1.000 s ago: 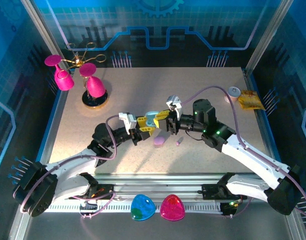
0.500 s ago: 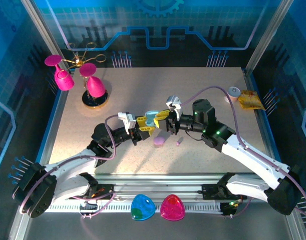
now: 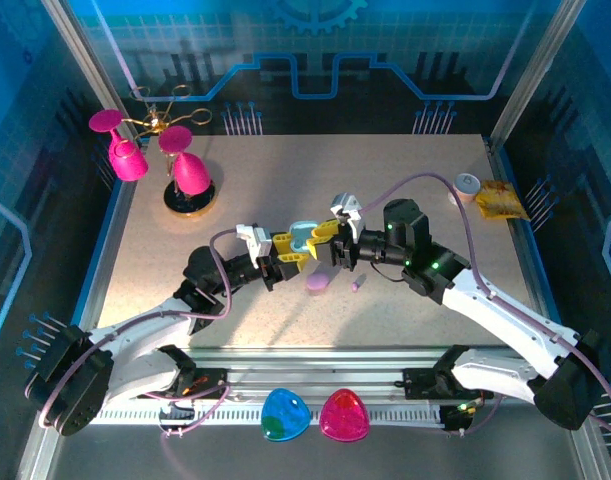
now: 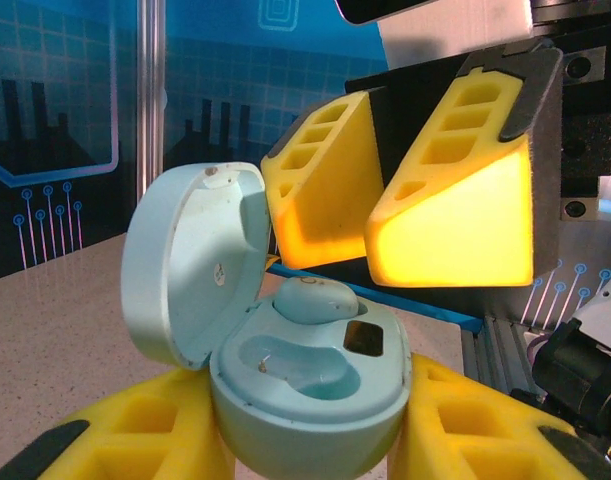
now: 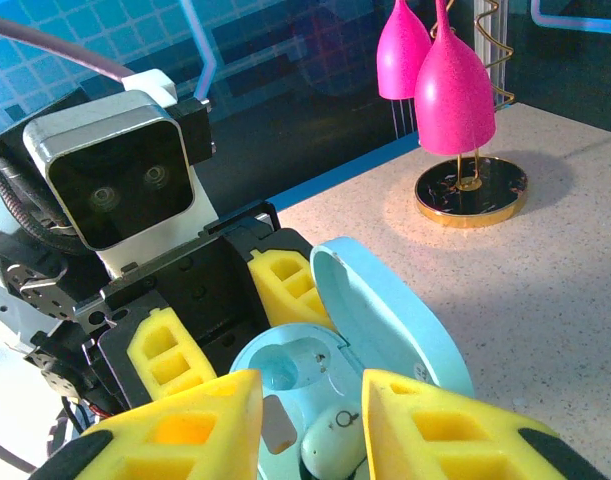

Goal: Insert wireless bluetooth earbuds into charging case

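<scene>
**Pale blue case (image 3: pixel 303 236), lid open, in left gripper (image 3: pixel 288 251)**

Top view: pale blue case clamped in left gripper above mid-table (image 3: pixel 235 190); right gripper (image 3: pixel 330 232) just beside it; purple case (image 3: pixel 318 282) and purple earbud (image 3: pixel 357 286) lying on table nearby, slightly apart.

Left wrist view: left gripper (image 4: pixel 305 445) tight on both sides of pale blue case (image 4: pixel 305 390); blue earbud (image 4: pixel 313 298) seated in one well; right gripper (image 4: pixel 370 250) just above, jaws parted, clear of earbud.

Right wrist view: right gripper (image 5: pixel 310 420) parted over blue earbud (image 5: pixel 335 445) in pale blue case (image 5: pixel 385 310)
</scene>
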